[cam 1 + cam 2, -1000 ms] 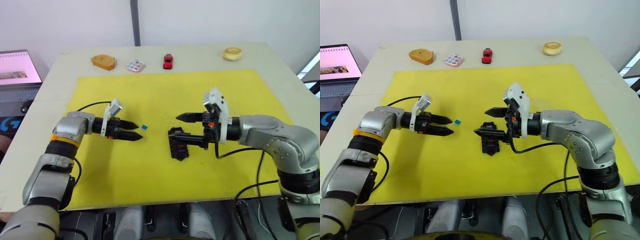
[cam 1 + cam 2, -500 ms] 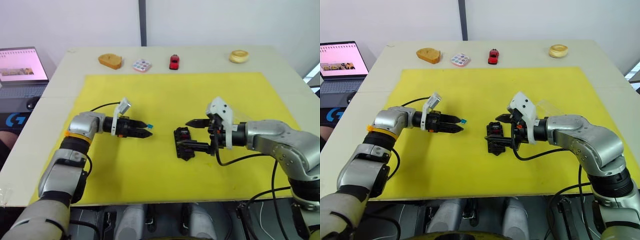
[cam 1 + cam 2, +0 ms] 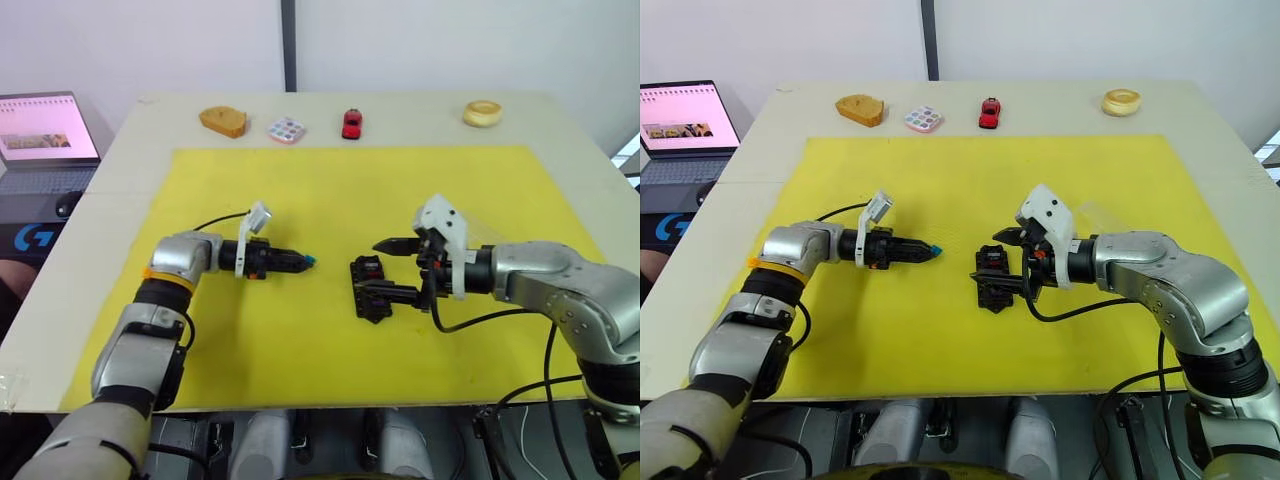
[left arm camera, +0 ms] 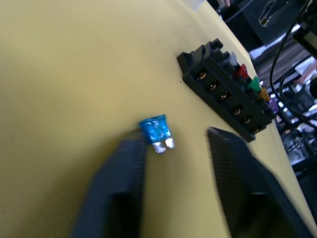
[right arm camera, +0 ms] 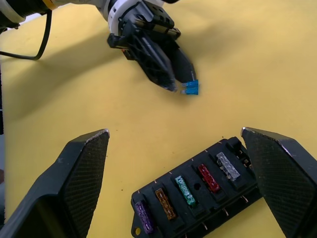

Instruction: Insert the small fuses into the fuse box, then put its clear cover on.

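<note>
Two grippers meet over a yellow mat point(image 3: 300, 340) on a pale table point(image 3: 100, 220), a laptop point(image 3: 45, 130) at its left.

The left gripper point(image 4: 176, 148), now reaching further in, is open around one teal fuse point(image 4: 156, 130), one finger perhaps touching it. The fuse box point(image 5: 198, 198) holds five fuses; the right gripper point(image 5: 176, 148) gapes above it.

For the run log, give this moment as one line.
left gripper: open around small blue plastic fuse | right gripper: open over black slotted fuse box
</note>
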{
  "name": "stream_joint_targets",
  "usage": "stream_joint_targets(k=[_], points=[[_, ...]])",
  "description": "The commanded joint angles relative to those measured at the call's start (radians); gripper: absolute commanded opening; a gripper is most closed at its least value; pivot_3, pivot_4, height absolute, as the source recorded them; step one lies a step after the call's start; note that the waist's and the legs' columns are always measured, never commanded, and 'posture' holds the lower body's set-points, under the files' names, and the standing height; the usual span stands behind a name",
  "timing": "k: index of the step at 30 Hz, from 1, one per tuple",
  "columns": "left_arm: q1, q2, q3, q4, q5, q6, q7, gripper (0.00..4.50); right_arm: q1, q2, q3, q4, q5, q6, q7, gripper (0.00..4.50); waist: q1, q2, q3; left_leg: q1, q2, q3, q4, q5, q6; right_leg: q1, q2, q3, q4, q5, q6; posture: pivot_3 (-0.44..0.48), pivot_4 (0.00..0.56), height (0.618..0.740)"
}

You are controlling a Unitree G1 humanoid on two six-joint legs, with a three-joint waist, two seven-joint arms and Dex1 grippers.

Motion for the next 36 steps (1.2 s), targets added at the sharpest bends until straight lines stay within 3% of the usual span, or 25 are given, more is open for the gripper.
stream_joint_targets(k=[1, 11, 16, 26, 36], points=[[0.046, -0.032, -0.019, 0.027, 0.001, 0.025, 0.008, 0.20, 0.005, -0.016, -0.038, -0.026, -0.007, -0.018, -0.004, 4.50, 0.000, 0.000, 0.000, 0.000, 0.000, 0.000, 0.000, 0.000, 0.000, 0.000, 0.000, -0.001, 0.000, 0.000, 0.000, 0.000, 0.150, 0.740], [0.128, -0.004, 0.070, -0.151, -0.087, 0.101, 0.061, 0.08, 0.001, -0.013, -0.056, -0.004, -0.001, -0.017, -0.004, 4.50, -0.025, 0.000, 0.000, 0.000, 0.000, -0.001, 0.000, 0.000, 0.000, 0.001, -0.002, -0.004, 0.000, 0.001, 0.002, 0.000, 0.150, 0.740], [0.179, 0.006, 0.205, -0.380, -0.201, 0.171, 0.175, 0.08, -0.104, 0.018, -0.090, 0.086, 0.082, 0.121, -0.034, 4.50, -0.033, 0.000, 0.000, -0.001, 0.001, -0.001, 0.000, 0.000, -0.001, 0.003, -0.002, -0.004, 0.001, 0.001, 0.002, 0.000, 0.150, 0.740], [0.330, 0.030, 0.407, -0.917, -0.436, 0.317, 0.461, 0.08, -0.301, 0.030, -0.039, 0.315, 0.042, 0.002, 0.159, 4.50, -0.060, 0.000, 0.001, -0.003, 0.002, -0.003, -0.001, 0.001, -0.002, 0.003, 0.001, -0.006, 0.001, 0.001, 0.003, 0.000, 0.150, 0.740], [0.419, 0.156, 0.509, -1.147, -0.576, 0.338, 0.613, 0.08, -0.516, 0.089, 0.025, 0.521, 0.026, -0.031, 0.352, 4.50, -0.072, 0.000, 0.001, -0.003, 0.003, -0.003, -0.001, 0.001, -0.002, 0.003, 0.004, -0.006, 0.001, 0.000, 0.004, 0.000, 0.150, 0.740]])
